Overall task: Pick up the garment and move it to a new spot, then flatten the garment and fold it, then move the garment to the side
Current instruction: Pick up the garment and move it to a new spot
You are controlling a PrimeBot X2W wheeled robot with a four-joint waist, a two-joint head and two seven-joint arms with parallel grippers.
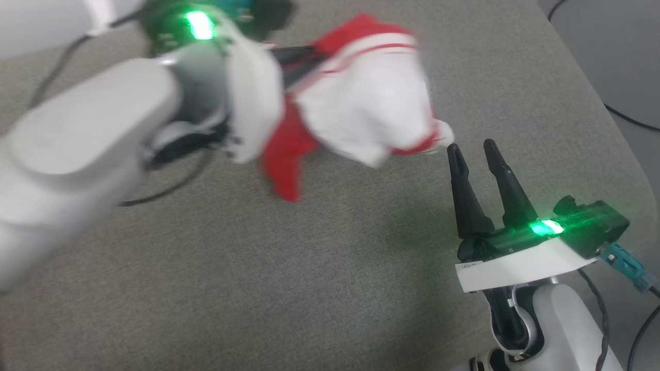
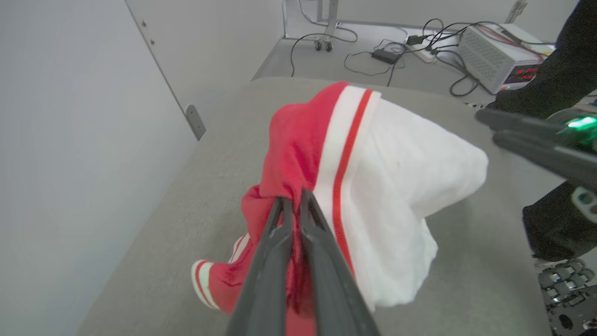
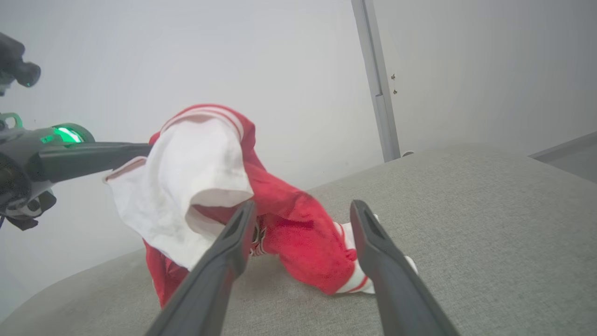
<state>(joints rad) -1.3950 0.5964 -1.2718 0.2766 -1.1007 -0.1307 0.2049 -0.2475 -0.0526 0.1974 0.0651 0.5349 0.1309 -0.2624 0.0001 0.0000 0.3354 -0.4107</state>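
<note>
My left gripper [image 2: 292,199], clamped beside the striped trim [image 2: 343,154], holds the garment [image 1: 361,108] half off the table [image 1: 309,288]; soft and light, it droops, so my open right gripper [image 1: 472,147] can stay empty.

Soft, even light, faint shadows. Head view: the left arm [image 1: 77,149] and the garment [image 1: 361,113] are motion-blurred; green lamps [image 1: 198,24] flare. Wrist views bend at the edges.
</note>
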